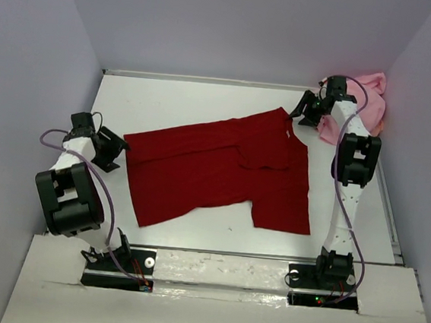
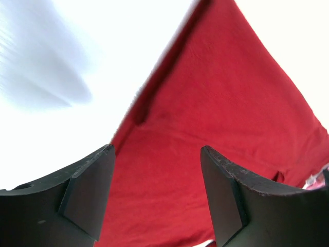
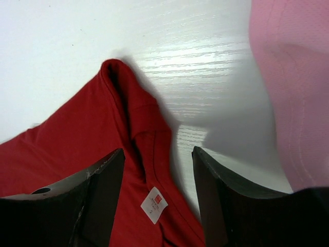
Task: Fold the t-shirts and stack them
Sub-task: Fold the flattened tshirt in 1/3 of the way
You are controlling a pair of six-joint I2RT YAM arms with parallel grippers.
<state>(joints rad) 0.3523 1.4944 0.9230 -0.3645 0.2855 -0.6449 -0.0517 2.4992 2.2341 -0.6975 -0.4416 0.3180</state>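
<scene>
Black jaws spread wide on both, gripping nothing: left gripper [image 2: 157,175] at the dark red t-shirt's [image 1: 215,169] left edge, right gripper [image 3: 158,164] over its collar. We see a white neck label [image 3: 154,205], print maybe "2". Light pink t-shirt [image 1: 366,100] sits bunched far right.

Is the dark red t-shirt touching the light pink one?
Apart. The right wrist view shows a strip of bare white table between the dark red t-shirt and the light pink t-shirt.
</scene>
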